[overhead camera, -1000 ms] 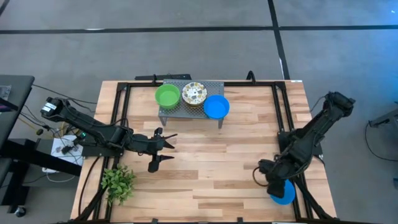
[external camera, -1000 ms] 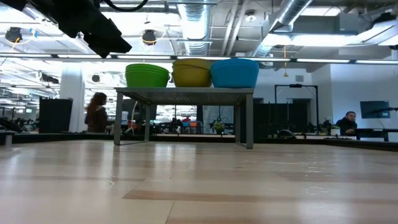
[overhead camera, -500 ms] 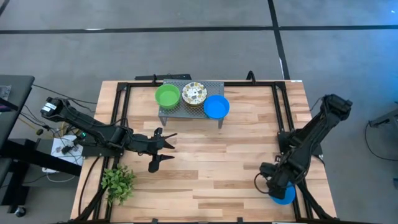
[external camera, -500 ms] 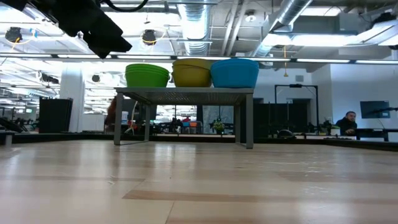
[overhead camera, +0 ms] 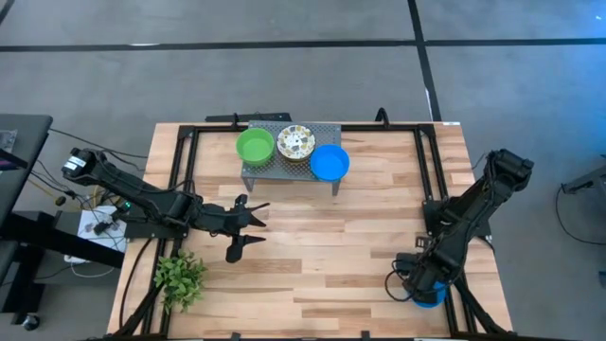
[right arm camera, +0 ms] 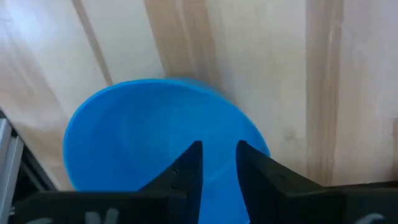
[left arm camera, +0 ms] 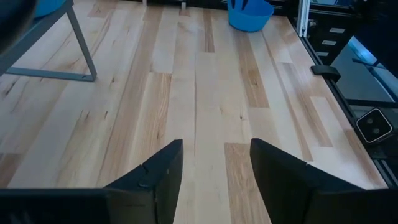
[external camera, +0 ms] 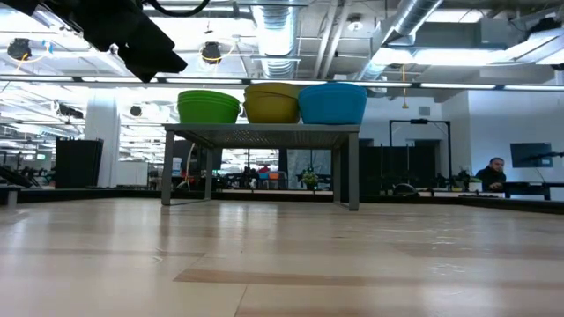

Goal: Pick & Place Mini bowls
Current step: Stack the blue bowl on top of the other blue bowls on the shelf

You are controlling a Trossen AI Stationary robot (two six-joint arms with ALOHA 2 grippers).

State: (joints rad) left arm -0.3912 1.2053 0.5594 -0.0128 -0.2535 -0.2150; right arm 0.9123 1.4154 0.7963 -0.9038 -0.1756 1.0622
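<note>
A blue mini bowl (overhead camera: 435, 300) sits on its base at the table's near right corner; it fills the right wrist view (right arm camera: 143, 137) and shows far off in the left wrist view (left arm camera: 254, 16). My right gripper (overhead camera: 422, 288) (right arm camera: 217, 150) is over it, pointing down, open with a narrow gap, its fingers at the bowl's rim. On the grey rack (overhead camera: 275, 169) at the far middle stand a green bowl (overhead camera: 255, 146), a white floral bowl (overhead camera: 295, 143) and another blue bowl (overhead camera: 329, 162). My left gripper (overhead camera: 250, 227) (left arm camera: 214, 158) hovers open left of centre. My right gripper comes down from above at the blue bowl's rim (right arm camera: 249, 134), its fingers (right arm camera: 189, 165) standing over the inside of the bowl. Whether they touch the bowl I cannot tell. The bowl stays flat on the table.
A small leafy plant (overhead camera: 180, 278) stands at the near left corner. A black metal frame (overhead camera: 421, 170) runs along the table's sides. Bare wood (overhead camera: 322, 246) stretches between the two arms. In the low view the rack (external camera: 260, 135) carries the three bowls, with the room behind.
My right gripper has moved toward the table's near edge and down onto the blue bowl at the near right corner, covering most of it from above. The bowl has stayed in place. A person in the room behind has walked out of sight behind the rack.
</note>
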